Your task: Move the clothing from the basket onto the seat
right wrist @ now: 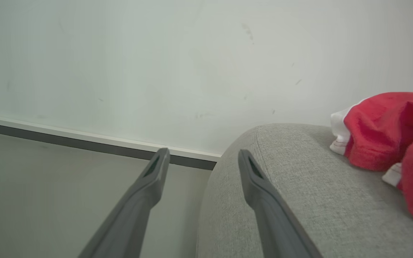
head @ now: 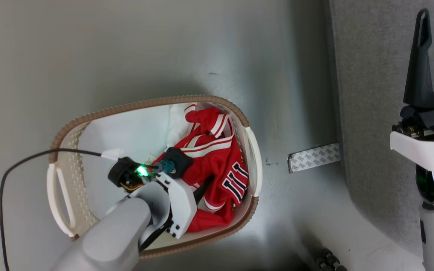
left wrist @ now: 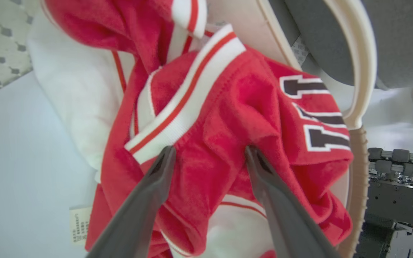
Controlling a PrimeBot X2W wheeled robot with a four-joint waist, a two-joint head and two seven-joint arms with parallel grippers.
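Observation:
The basket (head: 145, 103) stands on the floor, and red clothing (head: 217, 162) with white stripes and black-and-white lettering lies bunched in its right half. My left arm reaches down into it. In the left wrist view my left gripper (left wrist: 209, 154) is open, its two tips pressed against a raised fold of the red jersey (left wrist: 228, 107) that bulges between them. To the right lies the seat (head: 371, 113). My right gripper (right wrist: 203, 156) hangs open and empty over the seat's rounded edge (right wrist: 299, 200); one of its fingers (head: 421, 60) points up. Another red garment (right wrist: 382, 136) with white trim lies on the seat.
A strip of patterned tape (head: 314, 157) lies on the floor between basket and seat. A black cable (head: 21, 162) loops over the basket's left rim. A pale wall with a dark baseboard (right wrist: 84, 141) stands beyond the seat. My wheeled base (left wrist: 396, 168) sits close to the basket.

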